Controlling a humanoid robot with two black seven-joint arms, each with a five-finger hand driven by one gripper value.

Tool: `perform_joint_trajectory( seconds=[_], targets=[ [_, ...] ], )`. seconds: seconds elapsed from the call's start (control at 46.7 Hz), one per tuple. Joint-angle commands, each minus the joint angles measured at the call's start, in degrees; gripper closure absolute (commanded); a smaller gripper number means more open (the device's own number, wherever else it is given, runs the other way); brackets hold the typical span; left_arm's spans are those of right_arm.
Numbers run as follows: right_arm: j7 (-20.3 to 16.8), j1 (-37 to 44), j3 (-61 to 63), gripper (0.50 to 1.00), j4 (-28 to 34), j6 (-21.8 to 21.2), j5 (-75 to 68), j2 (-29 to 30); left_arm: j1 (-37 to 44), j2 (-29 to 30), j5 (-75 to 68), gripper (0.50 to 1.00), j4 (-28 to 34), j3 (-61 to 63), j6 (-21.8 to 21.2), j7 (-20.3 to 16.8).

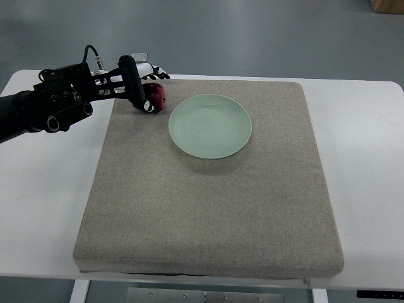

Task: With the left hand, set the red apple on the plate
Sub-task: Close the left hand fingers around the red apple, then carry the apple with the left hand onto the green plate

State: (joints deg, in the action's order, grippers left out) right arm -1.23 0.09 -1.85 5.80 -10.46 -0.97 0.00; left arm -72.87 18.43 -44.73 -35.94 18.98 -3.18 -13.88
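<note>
Mat [208, 208]: plate [210, 126] beside apple [156, 96], left hand [140, 88].

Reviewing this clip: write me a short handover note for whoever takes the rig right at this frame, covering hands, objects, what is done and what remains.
Left hand: at the far left corner of the beige mat, fingers open on either side of the red apple, not yet closed on it; whether the apple is lifted or resting on the mat cannot be told from this view.
Right hand: not in view.
Green plate: empty, on the mat just right of the apple, not touching it.
Done: apple reached, not yet grasped.
Left: grasp the apple, carry it right over the plate, set it down, release, withdraw.
</note>
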Motion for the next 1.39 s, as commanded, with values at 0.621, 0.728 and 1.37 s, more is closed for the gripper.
perform_joint_trajectory(
  seconds=[0.621, 0.728, 1.37],
  targets=[
    [-0.1, 0.0, 0.0, 0.570, 0.0, 0.0, 0.0, 0.0, 0.4, -0.1, 0.0, 0.711, 0.7, 2.4, -0.2, -0.4],
    [0.0, 0.0, 0.0, 0.568, 0.0, 0.0, -0.1, 0.0, 0.6, 0.0, 0.0, 0.757, 0.7, 2.6, -0.1, -0.7],
    [0.0, 0.0, 0.0, 0.570, 0.0, 0.0, 0.0, 0.0, -0.4, -0.1, 0.1, 1.000, 2.4, 1.4, -0.2, -0.8]
  ],
)
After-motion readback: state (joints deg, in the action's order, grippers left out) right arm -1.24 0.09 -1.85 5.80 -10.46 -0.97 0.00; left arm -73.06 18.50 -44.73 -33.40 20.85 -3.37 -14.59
